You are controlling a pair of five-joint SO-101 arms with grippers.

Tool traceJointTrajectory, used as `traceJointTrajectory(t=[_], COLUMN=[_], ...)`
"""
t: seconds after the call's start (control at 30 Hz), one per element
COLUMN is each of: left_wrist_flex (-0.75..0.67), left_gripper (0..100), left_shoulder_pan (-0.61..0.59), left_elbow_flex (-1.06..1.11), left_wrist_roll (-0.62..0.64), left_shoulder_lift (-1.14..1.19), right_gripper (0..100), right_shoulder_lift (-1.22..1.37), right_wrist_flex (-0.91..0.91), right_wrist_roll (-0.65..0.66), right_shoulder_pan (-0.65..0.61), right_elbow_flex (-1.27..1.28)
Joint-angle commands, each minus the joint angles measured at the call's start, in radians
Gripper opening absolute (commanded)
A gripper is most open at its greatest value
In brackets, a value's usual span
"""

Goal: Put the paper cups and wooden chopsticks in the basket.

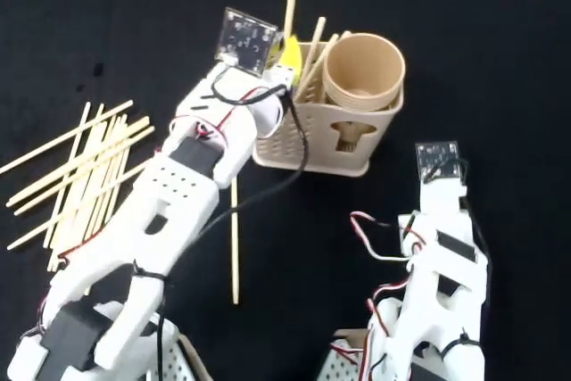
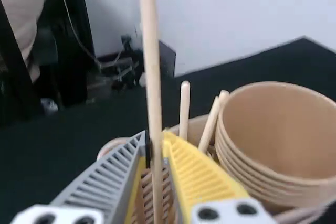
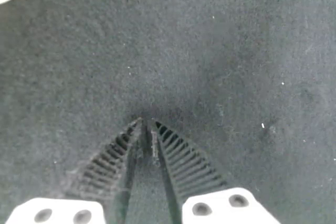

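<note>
Chopstick (image 2: pixel 149 77) stands upright, pinched in my left gripper (image 2: pixel 153 141), basket (image 1: pixel 379 131) right below the jaws, cups (image 2: pixel 278 135) just beside them. Released tilted, it could catch the cups' rim and topple out. My right gripper (image 3: pixel 147 129) is closed, empty, over the cloth (image 3: pixel 236 51).

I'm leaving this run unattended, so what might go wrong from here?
1. The left gripper holds a chopstick upright over the basket; on release it may hit the paper cups or the sticks already inside and fall outside.
2. The left arm looks very close to the basket's wall; withdrawing might shove it.
3. A lone chopstick lies beside that arm and could get swept away.
</note>
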Motion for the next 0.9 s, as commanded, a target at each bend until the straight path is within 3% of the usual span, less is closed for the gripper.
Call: traceJointTrajectory(t=[0.0, 0.07, 0.23, 0.37, 0.53, 0.87], left_wrist_flex=[0.305, 0.474, 0.844, 1.051, 1.091, 1.066], left_gripper=[20, 23, 22, 22, 22, 23], left_shoulder_pan=[0.007, -0.013, -0.094, -0.166, -0.228, -0.225], left_elbow_flex=[-0.048, -0.102, -0.266, -0.298, -0.236, -0.214], left_wrist_roll=[0.161, 0.222, 0.230, 0.252, 0.252, 0.252], left_shoulder_lift=[-0.141, -0.186, -0.213, -0.153, 0.005, 0.321], right_gripper=[1.8, 1.8, 1.8, 1.8, 1.8, 1.8], right_shoulder_lift=[-0.021, -0.021, -0.021, -0.021, -0.021, -0.021], right_wrist_flex=[-0.021, -0.021, -0.021, -0.021, -0.021, -0.020], right_wrist_roll=[-0.011, -0.011, -0.011, -0.011, -0.011, -0.011], right_shoulder_pan=[0.006, 0.006, 0.006, 0.006, 0.006, 0.006], right_elbow_flex=[-0.015, -0.015, -0.015, -0.015, -0.015, -0.015])
